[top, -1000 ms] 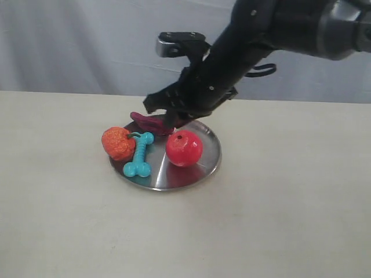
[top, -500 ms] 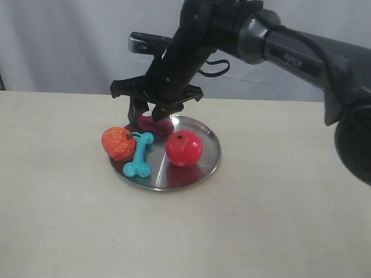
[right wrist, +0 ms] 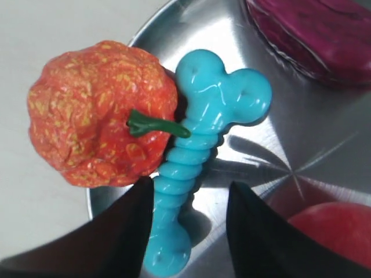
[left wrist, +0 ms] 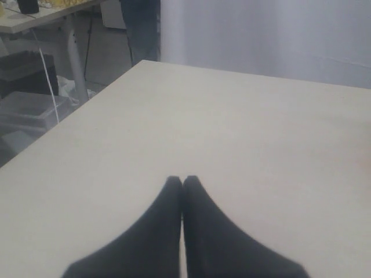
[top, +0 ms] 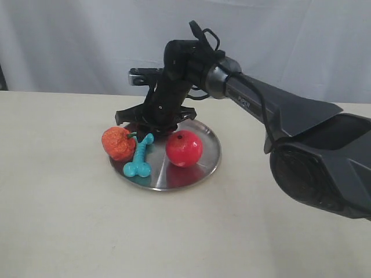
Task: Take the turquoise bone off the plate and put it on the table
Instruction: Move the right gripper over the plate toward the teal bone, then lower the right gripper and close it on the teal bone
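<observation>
The turquoise bone [top: 141, 155] lies on the left part of the steel plate [top: 207, 156], its far end against an orange bumpy toy [top: 117, 142]. My right gripper [top: 149, 126] hangs low over the bone's far half. In the right wrist view the right gripper [right wrist: 190, 186] is open, and the ribbed shaft of the bone [right wrist: 194, 145] runs between its dark fingers [right wrist: 124, 226], nearer the finger on the orange toy's [right wrist: 98, 110] side. My left gripper [left wrist: 183, 179] is shut and empty above the bare table [left wrist: 243, 127], away from the plate.
A red ball [top: 184, 148] sits on the plate right of the bone. A dark purple toy [right wrist: 316, 35] lies at the plate's far side. The orange toy overhangs the plate's left rim. Beige table [top: 69, 220] surrounds the plate; its edge [left wrist: 69, 119] shows in the left wrist view.
The right arm swung left across the plate and came down; its gripper now sits low over the bone instead of above the purple toy. The toys have not moved.
</observation>
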Available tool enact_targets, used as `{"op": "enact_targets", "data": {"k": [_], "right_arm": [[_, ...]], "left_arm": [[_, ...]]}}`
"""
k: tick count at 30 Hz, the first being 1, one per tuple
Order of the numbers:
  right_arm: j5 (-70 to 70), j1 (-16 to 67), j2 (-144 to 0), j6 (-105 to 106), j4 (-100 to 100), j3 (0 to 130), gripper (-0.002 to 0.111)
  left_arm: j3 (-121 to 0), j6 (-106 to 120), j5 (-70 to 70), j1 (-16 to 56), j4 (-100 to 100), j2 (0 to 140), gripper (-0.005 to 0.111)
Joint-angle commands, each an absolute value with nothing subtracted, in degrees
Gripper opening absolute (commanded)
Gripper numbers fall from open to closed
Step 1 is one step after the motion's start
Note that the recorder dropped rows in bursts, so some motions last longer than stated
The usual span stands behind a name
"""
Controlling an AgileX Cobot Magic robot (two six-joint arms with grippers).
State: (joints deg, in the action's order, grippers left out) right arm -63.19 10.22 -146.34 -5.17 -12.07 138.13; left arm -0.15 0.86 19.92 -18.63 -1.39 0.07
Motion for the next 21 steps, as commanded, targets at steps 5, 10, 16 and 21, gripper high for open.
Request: {"op": "enact_targets", "data": {"k": [5, 10, 16, 21], "right_arm": [[-63.65, 10.45, -148.13, -3.75, -11.87, 138.57, 0.048], [-62.84, 10.60, -148.99, -3.34, -11.87, 138.57, 0.052], [-59.84, 10.97, -149.23, -3.34, -12.57, 138.57, 0.052], [-59.15, 10.97, -150.33, -3.59, -13.00, 138.57, 0.052]], "left_arm": [[0.00, 0.62, 19.62, -18.75, -1.46, 0.00, 0.000], [0.00, 0.62, 19.62, -18.75, -1.46, 0.00, 0.000], [0.00, 0.62, 19.62, -18.75, -1.46, 0.00, 0.000], [0.00, 0.62, 19.62, -18.75, -1.46, 0.00, 0.000]]}}
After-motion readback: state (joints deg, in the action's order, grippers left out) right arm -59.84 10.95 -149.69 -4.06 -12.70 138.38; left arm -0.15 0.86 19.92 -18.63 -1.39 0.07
